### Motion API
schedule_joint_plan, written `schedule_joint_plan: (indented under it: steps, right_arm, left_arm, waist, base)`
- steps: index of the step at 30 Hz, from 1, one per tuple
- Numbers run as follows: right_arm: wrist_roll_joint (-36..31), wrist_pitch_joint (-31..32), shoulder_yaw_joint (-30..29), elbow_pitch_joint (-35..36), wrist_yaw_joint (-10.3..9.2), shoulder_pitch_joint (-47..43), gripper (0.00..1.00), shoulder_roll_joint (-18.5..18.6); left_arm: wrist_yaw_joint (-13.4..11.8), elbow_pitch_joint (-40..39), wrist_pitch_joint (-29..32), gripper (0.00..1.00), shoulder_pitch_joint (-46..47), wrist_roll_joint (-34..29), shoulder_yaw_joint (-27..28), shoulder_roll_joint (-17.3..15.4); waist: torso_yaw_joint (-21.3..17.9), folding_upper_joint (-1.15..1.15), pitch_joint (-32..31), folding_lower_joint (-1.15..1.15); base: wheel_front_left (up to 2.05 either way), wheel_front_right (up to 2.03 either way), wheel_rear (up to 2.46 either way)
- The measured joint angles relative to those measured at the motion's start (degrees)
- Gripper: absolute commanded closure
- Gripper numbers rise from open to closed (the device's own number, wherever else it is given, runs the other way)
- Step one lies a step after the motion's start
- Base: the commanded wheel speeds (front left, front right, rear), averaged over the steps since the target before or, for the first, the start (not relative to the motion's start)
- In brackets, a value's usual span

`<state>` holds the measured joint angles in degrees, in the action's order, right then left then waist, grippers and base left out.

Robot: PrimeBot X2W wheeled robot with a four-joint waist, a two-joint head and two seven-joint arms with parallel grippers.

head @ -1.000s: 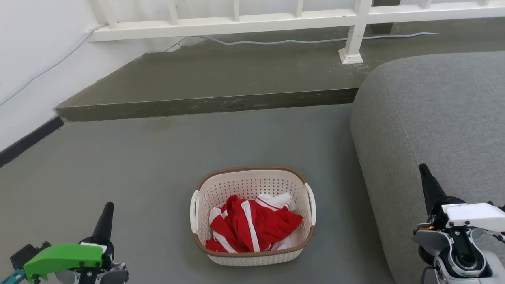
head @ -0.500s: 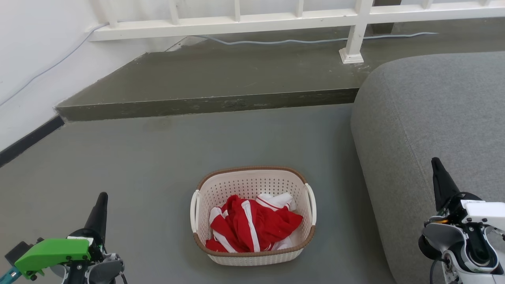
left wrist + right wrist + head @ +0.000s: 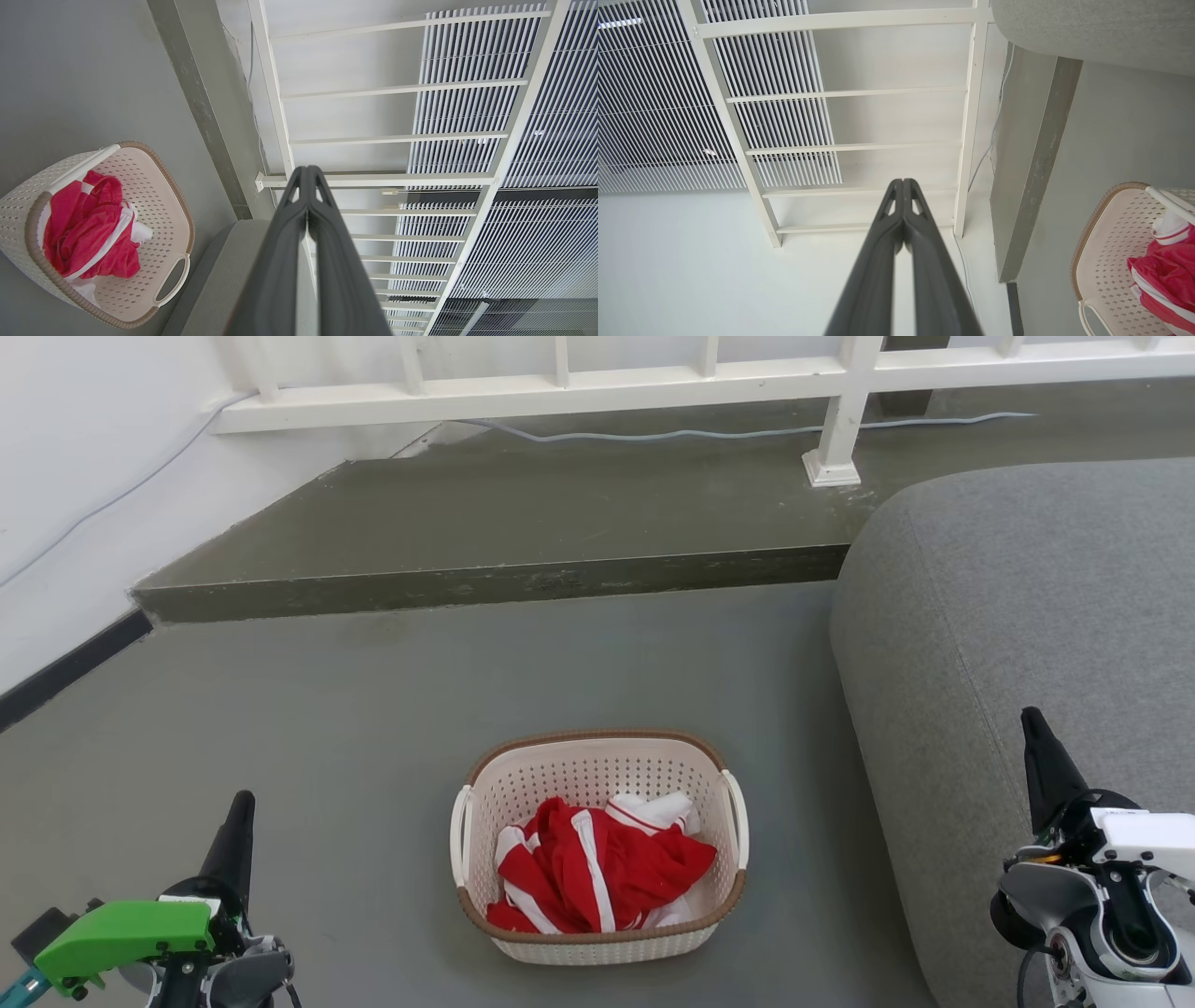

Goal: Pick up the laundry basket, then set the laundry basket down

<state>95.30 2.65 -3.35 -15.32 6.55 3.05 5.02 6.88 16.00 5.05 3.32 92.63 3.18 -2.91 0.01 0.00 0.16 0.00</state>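
On the floor point(image 3: 373, 747) sits one laundry basket point(image 3: 597, 773), left hand point(image 3: 243, 805) and right hand point(image 3: 1033, 726) both pinched together

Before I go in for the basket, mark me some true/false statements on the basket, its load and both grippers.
1. The laundry basket stands on the floor, free of both grippers. True.
2. The basket is empty. False: red and white clothing lies in it.
3. The left gripper is shut on nothing. True.
4. The right gripper clamps a basket handle. False: it is shut and empty, apart from the basket, off to its right.
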Motion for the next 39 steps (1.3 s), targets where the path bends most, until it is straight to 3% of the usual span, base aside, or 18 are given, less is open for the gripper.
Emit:
schedule_joint_plan:
  steps: [39]
  right_arm:
    - [-0.01,0.25,-0.15,-0.53,0.01,0.04,1.0,-0.02]
  left_arm:
    - [0.0,0.0,0.01,1.0,0.08,0.0,0.11,0.02]
  waist:
    - [-0.01,0.0,-0.01,0.0]
  base:
    - [0.0,0.0,0.0]
